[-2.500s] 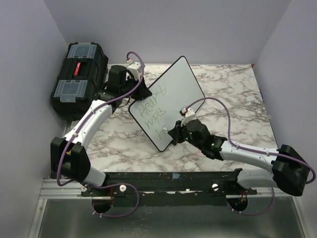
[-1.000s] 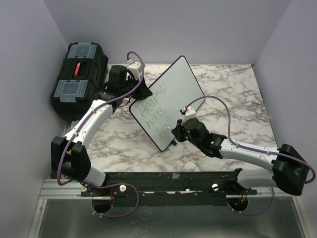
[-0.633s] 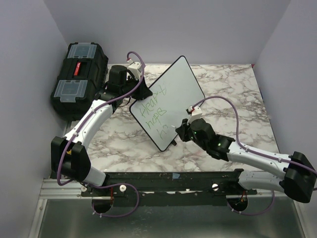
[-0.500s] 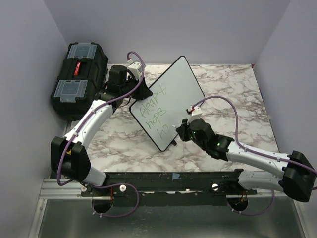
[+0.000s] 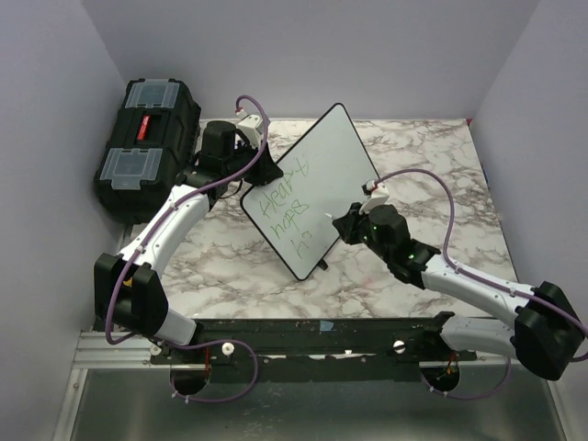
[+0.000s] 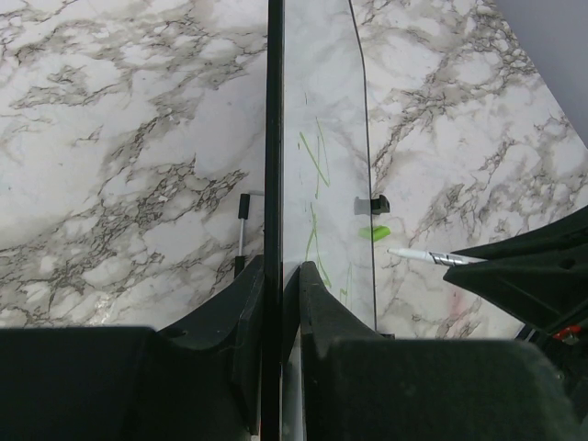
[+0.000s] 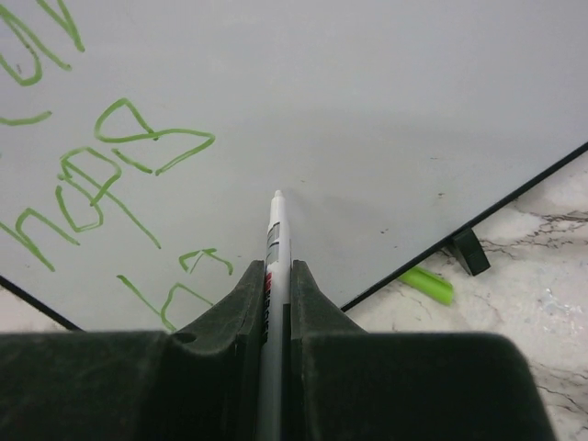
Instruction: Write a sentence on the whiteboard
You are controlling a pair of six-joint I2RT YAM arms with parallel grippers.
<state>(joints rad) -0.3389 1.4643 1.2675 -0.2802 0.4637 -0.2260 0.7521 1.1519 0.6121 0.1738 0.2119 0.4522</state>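
Board: the flat white rectangular whiteboard (image 5: 335,156) with a thin black edge is propped at a tilt on the grey-veined marble table (image 5: 432,165), just beside the black plastic toolbox (image 5: 147,138).
Left arm: the left gripper (image 6: 280,276) is clamped on the board's edge, and no shift is seen against the earlier views.
Right arm: the right gripper (image 5: 344,220) is clenched on a slim white marker pen (image 7: 275,225) and has been carried up and to the right, off the lowest line.
Writing: the sentence (image 5: 287,207), in green handwritten letters, is laid out in three lines.
Pen tip: blank white beside the second line is pointed at; whether it touches cannot be told.
Meaning: a stroke is judged finished and the pen repositioned, so more writing is likely intended.
Cap: a small green pen cap (image 7: 427,285) is seen on the marble by the board's lower edge.
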